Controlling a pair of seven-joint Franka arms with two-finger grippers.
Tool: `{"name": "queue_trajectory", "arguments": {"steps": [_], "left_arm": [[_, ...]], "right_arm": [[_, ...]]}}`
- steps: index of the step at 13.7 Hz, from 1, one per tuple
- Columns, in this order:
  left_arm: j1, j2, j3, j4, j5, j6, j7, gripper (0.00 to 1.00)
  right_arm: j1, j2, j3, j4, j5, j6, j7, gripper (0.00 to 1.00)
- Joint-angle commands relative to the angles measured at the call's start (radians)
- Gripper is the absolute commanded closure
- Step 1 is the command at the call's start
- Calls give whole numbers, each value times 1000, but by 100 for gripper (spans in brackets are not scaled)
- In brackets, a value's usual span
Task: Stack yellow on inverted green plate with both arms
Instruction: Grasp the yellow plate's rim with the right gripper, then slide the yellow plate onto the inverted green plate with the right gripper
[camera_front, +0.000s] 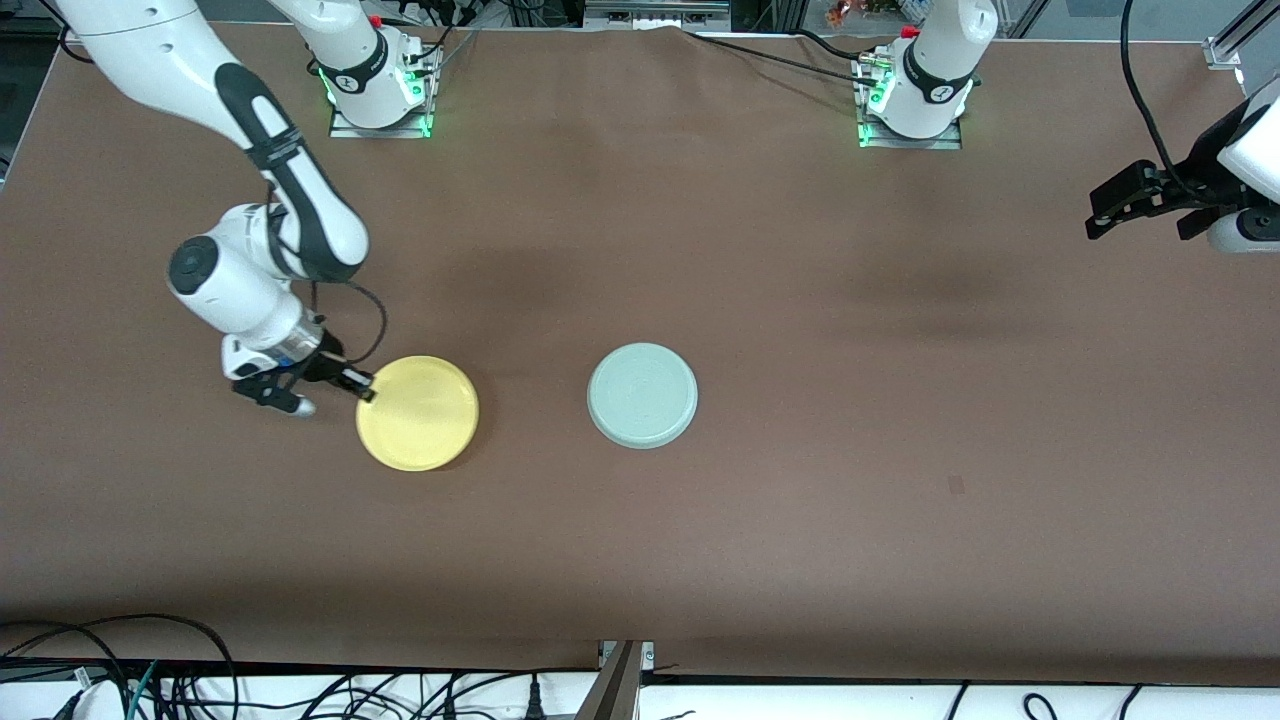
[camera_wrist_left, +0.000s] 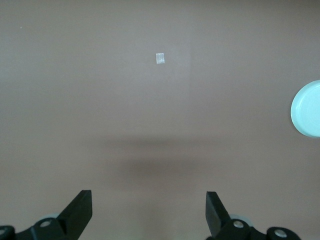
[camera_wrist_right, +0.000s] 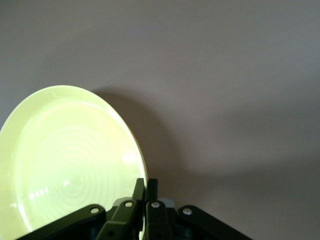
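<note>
- The right arm's black two-finger tool (camera_front: 362, 386) is clamped on the rim of the round bright yellow plastic plate (camera_front: 418, 412), at the rim's edge toward the right arm's end of the desk (camera_front: 800, 520).
- From that tool, the round pale mint-green plate (camera_front: 642, 394) lies underside up on the desk, toward the left arm's end, with a clear gap between the two plates.
- The left arm's tool (camera_wrist_left: 149, 212) waits with fingers apart, well apart from both plates.

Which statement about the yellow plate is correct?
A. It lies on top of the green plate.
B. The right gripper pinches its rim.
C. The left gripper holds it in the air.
B: the right gripper is shut on the rim of the yellow plate, apart from the green plate.
</note>
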Motion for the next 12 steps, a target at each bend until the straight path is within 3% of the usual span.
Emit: {"name": "queue_trajectory", "arguments": {"steps": [1,7,12], "left_arm": [[9,26,-6,54,7,-9,20,0],[-5,106,-15,97,15,-9,6,0],[-8,112,-17,97,16,-6,8,0]], "right_arm": [[8,-10,121,56,13,-22,201,100],[267,69,115,197,-34,-19,272,100],[324,138,77,203,-137,8,274,100]]}}
